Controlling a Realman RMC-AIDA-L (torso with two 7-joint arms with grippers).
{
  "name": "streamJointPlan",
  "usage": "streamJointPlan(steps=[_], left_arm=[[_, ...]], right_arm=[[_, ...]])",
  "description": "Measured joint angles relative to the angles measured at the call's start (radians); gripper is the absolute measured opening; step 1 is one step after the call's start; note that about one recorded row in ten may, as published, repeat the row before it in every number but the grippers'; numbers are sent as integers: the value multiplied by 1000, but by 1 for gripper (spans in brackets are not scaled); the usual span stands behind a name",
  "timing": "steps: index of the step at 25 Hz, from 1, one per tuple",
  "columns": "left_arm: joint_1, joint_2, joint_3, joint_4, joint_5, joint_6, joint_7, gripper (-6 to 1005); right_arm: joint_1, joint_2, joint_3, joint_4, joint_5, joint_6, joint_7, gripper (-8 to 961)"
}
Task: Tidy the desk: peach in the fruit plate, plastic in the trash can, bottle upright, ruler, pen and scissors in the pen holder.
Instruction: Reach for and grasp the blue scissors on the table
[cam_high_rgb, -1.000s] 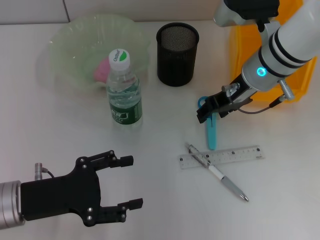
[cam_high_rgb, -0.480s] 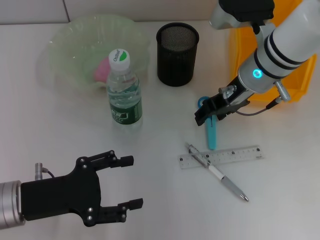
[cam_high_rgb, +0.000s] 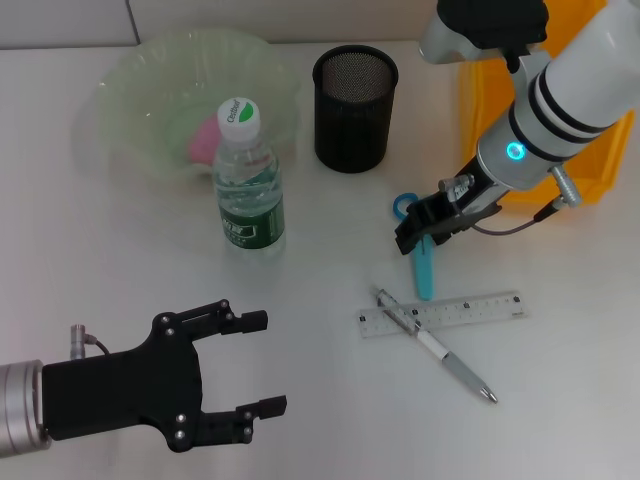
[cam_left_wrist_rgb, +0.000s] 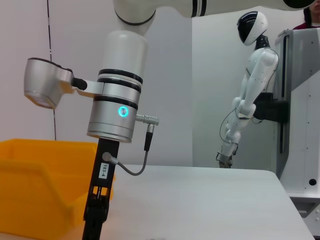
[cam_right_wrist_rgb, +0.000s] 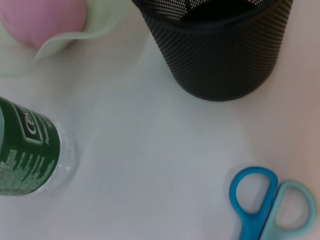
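Note:
The pink peach (cam_high_rgb: 204, 140) lies in the pale green fruit plate (cam_high_rgb: 140, 90) at the back left. The bottle (cam_high_rgb: 248, 185) stands upright in front of the plate. The blue scissors (cam_high_rgb: 422, 262) lie flat in the middle, handles (cam_right_wrist_rgb: 265, 200) toward the black mesh pen holder (cam_high_rgb: 355, 95). My right gripper (cam_high_rgb: 420, 230) hovers just over the scissors near their handles. Nearer me, the pen (cam_high_rgb: 440, 350) lies across the clear ruler (cam_high_rgb: 445, 313). My left gripper (cam_high_rgb: 255, 365) rests open and empty at the front left. The plastic is out of view.
The orange trash can (cam_high_rgb: 605, 165) stands at the back right, partly behind my right arm. In the left wrist view the bin (cam_left_wrist_rgb: 30, 190) sits beside my right arm (cam_left_wrist_rgb: 115, 115). Another white robot (cam_left_wrist_rgb: 247, 90) stands beyond the table.
My right gripper has shifted slightly right and toward me over the scissors, uncovering more of their handle ring. The left arm has not moved.

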Motion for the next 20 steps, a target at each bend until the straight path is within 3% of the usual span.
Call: streamJointPlan(steps=[13, 18, 20], left_arm=[[0, -2, 0, 0, 0, -13, 0, 798], [0, -2, 0, 0, 0, -13, 0, 798], [0, -2, 0, 0, 0, -13, 0, 798]], right_arm=[[-2, -1, -2, 2, -1, -6, 0, 488], [-3, -1, -2, 7, -2, -7, 0, 331], [-2, -1, -2, 10, -2, -7, 0, 326]])
